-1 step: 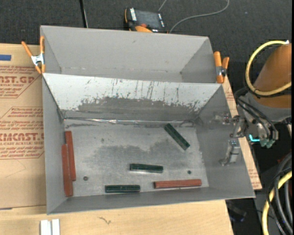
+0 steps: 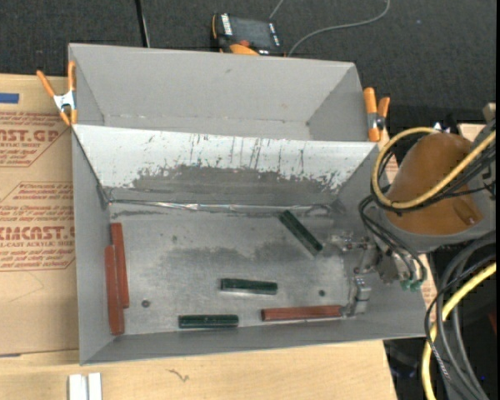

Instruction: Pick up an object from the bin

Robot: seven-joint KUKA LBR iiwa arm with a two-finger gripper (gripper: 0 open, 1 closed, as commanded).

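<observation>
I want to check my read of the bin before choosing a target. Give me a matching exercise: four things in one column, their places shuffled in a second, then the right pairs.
Things
1. tilted dark green stick
2. pair of red-brown sticks
3. single red-brown stick
4. tool

Places
A. along the left wall of the bin
B. at the right side of the floor
C. low in the view, lying level, right end close to the tool
D. toward the back right, lying diagonally

Pairs: 1-D, 2-A, 3-C, 4-B
</observation>
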